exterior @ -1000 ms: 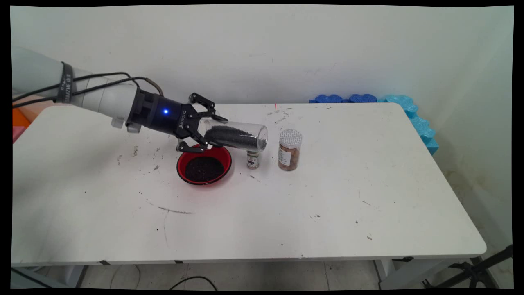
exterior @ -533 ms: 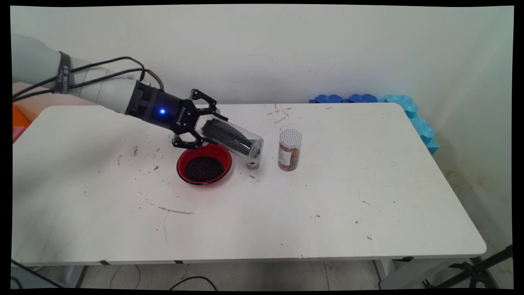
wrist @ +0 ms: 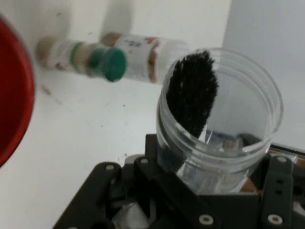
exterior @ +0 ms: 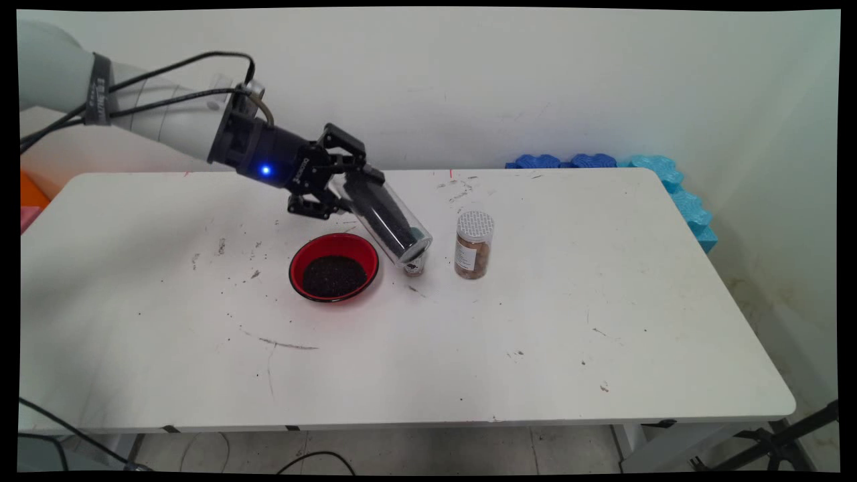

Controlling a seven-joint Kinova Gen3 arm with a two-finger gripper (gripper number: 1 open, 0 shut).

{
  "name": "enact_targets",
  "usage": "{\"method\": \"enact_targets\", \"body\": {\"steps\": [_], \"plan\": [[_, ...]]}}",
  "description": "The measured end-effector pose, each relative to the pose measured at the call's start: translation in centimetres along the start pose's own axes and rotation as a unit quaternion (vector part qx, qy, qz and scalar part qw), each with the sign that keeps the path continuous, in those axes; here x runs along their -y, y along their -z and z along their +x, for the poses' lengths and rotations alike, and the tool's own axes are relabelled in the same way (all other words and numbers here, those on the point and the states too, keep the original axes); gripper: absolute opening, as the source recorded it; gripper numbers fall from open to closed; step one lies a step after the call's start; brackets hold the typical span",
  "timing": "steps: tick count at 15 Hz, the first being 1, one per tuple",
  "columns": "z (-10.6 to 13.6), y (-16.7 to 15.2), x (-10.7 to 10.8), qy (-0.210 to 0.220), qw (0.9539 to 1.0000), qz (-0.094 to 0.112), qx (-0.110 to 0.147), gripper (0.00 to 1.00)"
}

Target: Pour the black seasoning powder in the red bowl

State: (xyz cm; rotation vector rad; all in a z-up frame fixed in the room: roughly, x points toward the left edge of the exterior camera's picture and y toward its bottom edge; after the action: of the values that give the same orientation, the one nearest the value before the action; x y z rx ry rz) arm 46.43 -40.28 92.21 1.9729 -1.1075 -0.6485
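Note:
My gripper is shut on a clear jar of black grains and holds it in the air by its upper end. The jar slants down to the right, and its lower end hangs just above a small green-capped bottle. Left of and below the jar, a red bowl with black grains in it stands on the table. In the hand view the jar's round open rim is close to the camera, with grains clinging to one side. Beyond it are the green-capped bottle and the bowl's edge.
A jar of brown contents with a white lid stands right of the small bottle; in the hand view this brown jar shows behind the green cap. Blue foam pieces lie along the table's back right corner. Dark specks dot the table top.
The jar has swung from lying level to slanting steeply, its right end dropping. The gripper has risen and moved slightly right, off the bowl.

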Motion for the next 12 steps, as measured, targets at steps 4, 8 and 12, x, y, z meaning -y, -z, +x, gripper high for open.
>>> {"method": "enact_targets", "body": {"steps": [4, 8, 12], "plan": [[-0.4, 0.0, -1.9, -0.118, 0.9929, -0.008, 0.012, 0.0], [-1.2, -0.2, -3.9, -0.238, 0.9707, -0.018, 0.027, 0.0], [-2.0, -0.9, -5.3, -0.361, 0.9317, -0.021, 0.033, 0.0]]}}
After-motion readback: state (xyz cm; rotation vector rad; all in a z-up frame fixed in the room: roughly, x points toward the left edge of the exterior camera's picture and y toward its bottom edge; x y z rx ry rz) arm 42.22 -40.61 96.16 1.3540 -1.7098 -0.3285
